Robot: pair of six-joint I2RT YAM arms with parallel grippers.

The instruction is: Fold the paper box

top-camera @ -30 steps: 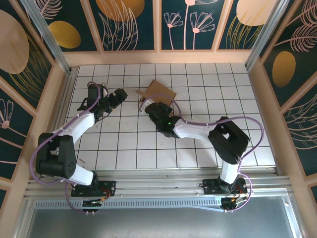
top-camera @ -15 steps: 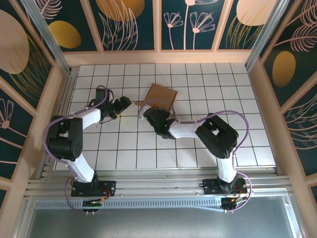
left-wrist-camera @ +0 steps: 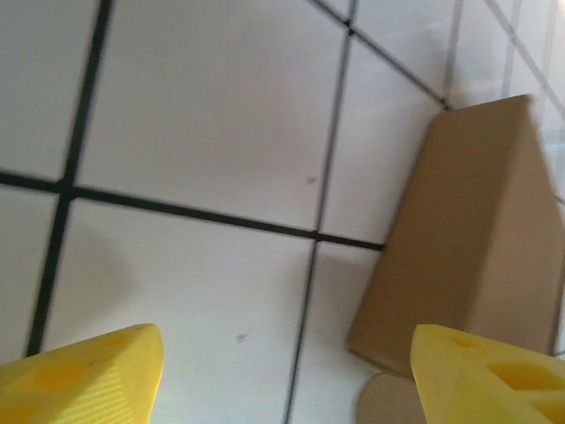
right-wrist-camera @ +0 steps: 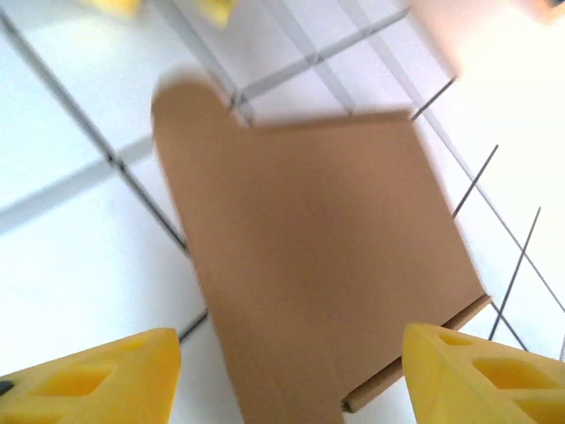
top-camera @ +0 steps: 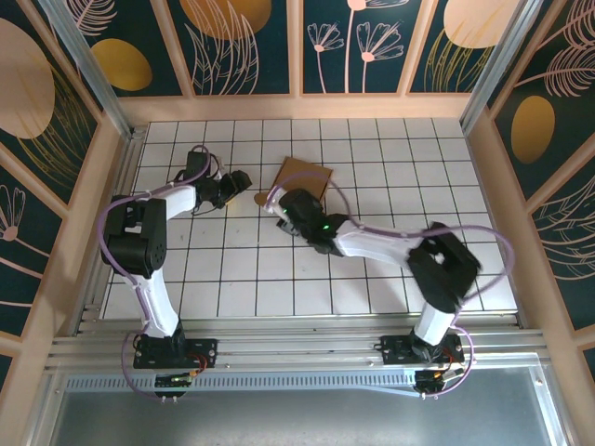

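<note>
The paper box is a flat brown cardboard square lying on the white tiles at the middle back, with a round tab sticking out at its near left corner. My left gripper stands open just left of the box, nothing between its fingers. In the left wrist view the box and tab lie by the right finger, with my left gripper over bare tile. My right gripper is open at the box's near left edge. In the right wrist view the box lies below my right gripper.
The tiled table is ringed by wooden walls on the left, back and right. Both arm bases sit on the metal rail at the near edge. The right arm's cable loops over the tiles to the right of the box.
My right gripper has gone from shut to open and let go of the box, which now lies flatter. The left gripper has moved back and right, closer to the box's left edge.
</note>
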